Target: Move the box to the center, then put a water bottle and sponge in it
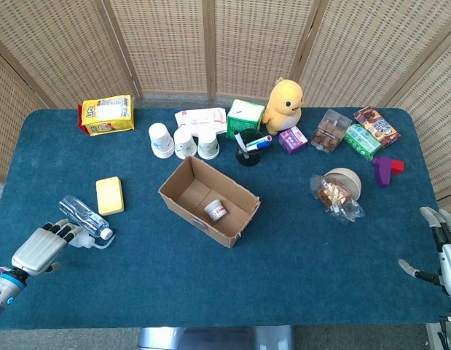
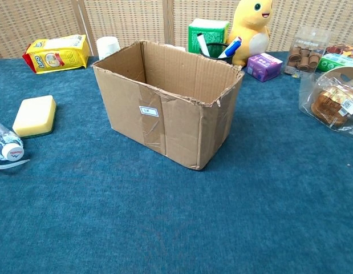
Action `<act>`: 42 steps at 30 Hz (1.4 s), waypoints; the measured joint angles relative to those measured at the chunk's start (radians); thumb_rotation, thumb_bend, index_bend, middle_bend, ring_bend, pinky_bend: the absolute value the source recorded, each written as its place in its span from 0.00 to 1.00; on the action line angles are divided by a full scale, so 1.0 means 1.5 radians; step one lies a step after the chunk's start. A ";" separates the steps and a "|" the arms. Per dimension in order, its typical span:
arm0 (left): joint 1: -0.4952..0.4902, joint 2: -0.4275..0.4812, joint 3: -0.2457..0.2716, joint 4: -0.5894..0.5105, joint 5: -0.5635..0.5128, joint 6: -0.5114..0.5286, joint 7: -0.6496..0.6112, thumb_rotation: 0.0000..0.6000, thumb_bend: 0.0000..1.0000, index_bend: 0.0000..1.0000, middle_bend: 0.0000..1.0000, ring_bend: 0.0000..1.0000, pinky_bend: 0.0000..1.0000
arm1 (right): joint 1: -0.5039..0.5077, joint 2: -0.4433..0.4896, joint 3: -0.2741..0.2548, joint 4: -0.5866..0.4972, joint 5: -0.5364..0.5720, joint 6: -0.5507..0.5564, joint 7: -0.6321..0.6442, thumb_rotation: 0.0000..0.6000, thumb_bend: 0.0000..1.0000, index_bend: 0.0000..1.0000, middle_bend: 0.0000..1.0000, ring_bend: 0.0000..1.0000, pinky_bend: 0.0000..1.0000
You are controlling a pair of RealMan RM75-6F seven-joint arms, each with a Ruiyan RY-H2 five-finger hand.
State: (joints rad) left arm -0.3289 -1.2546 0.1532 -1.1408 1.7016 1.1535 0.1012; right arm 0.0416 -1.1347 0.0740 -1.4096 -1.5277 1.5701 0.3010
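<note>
Head view: your left hand (image 1: 37,248) lies open, holding nothing, just short of the water bottle (image 1: 85,216); nudge it and it rolls away.

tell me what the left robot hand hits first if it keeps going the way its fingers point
Most likely the water bottle. The left robot hand has its fingers aimed up and right at the bottle's capped end, close by. The yellow sponge lies beyond it.

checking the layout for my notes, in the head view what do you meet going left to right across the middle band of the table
Left hand → clear plastic water bottle → yellow rectangular sponge → open brown cardboard box → clear bag of pastries → right hand at the table's edge.
</note>
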 measured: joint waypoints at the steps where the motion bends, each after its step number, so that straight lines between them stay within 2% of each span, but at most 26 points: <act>1: -0.001 -0.001 -0.001 -0.001 -0.002 -0.002 0.002 1.00 0.11 0.18 0.28 0.20 0.38 | 0.000 0.000 0.000 0.000 0.000 0.000 0.001 1.00 0.00 0.07 0.00 0.00 0.17; 8: -0.007 -0.014 -0.014 -0.006 -0.010 -0.001 0.033 1.00 0.11 0.22 0.32 0.24 0.42 | 0.000 0.000 0.001 0.001 -0.003 0.001 0.004 1.00 0.00 0.07 0.00 0.00 0.17; 17: -0.014 -0.037 -0.022 -0.009 -0.016 -0.005 0.078 1.00 0.11 0.33 0.46 0.37 0.54 | -0.002 -0.001 0.002 0.004 -0.005 0.005 0.011 1.00 0.00 0.07 0.00 0.00 0.17; 20: -0.014 -0.040 -0.023 -0.011 -0.019 -0.006 0.088 1.00 0.12 0.39 0.51 0.42 0.57 | -0.002 -0.001 0.002 0.005 -0.007 0.006 0.013 1.00 0.00 0.07 0.00 0.00 0.17; 25: -0.012 -0.043 -0.023 -0.008 -0.019 0.003 0.095 1.00 0.15 0.56 0.64 0.54 0.68 | -0.002 -0.002 0.003 0.007 -0.008 0.010 0.014 1.00 0.00 0.07 0.01 0.01 0.17; 28: -0.009 -0.046 -0.022 0.000 -0.015 0.015 0.096 1.00 0.17 0.62 0.69 0.59 0.72 | -0.003 -0.002 0.004 0.008 -0.009 0.012 0.014 1.00 0.00 0.07 0.01 0.01 0.17; 36: -0.002 -0.043 -0.021 0.003 -0.006 0.048 0.083 1.00 0.17 0.63 0.70 0.59 0.72 | -0.003 -0.002 0.003 0.007 -0.012 0.012 0.018 1.00 0.00 0.07 0.01 0.01 0.17; 42: 0.002 -0.003 -0.028 -0.048 0.011 0.113 0.051 1.00 0.17 0.62 0.70 0.59 0.72 | -0.004 -0.001 0.003 0.006 -0.013 0.012 0.021 1.00 0.00 0.08 0.01 0.01 0.17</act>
State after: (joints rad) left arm -0.3266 -1.2585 0.1106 -1.2124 1.7181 1.3237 0.1772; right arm 0.0362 -1.1356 0.0783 -1.4008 -1.5468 1.5887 0.3329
